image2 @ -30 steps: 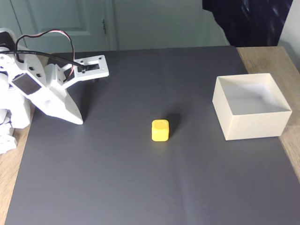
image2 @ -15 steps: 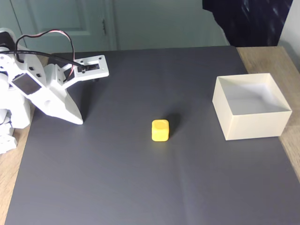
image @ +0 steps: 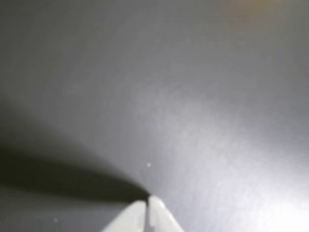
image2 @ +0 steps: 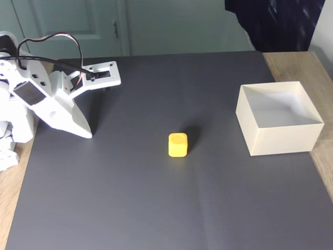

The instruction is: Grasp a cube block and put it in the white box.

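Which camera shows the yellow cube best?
The fixed view. There the cube sits whole in the middle of the dark mat, with the box off to its right. The wrist view looks down at bare mat just past the shut tips of the hand, so it shows only a faint yellow blur of the cube at the top right edge.

Tool [image: 147, 203] closed, tips down.
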Robot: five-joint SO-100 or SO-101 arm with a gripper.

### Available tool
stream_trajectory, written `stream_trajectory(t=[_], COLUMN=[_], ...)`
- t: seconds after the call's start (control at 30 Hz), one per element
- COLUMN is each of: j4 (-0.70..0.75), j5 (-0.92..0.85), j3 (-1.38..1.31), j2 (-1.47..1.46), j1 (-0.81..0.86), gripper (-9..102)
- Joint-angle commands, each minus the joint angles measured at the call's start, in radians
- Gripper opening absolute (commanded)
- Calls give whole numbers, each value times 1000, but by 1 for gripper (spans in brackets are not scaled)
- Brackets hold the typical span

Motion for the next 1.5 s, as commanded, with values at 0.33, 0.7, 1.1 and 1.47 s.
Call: stream_trajectory(t=[0.33, 0.7, 1.1, 1.47], j4=[5, 5, 5, -9], j5=[-8, -8, 0, 34], j3=[-5, -5, -5, -5], j2=[8, 8, 8, 8], j1=[5, 5, 78, 49], gripper=[0, 0, 0, 0])
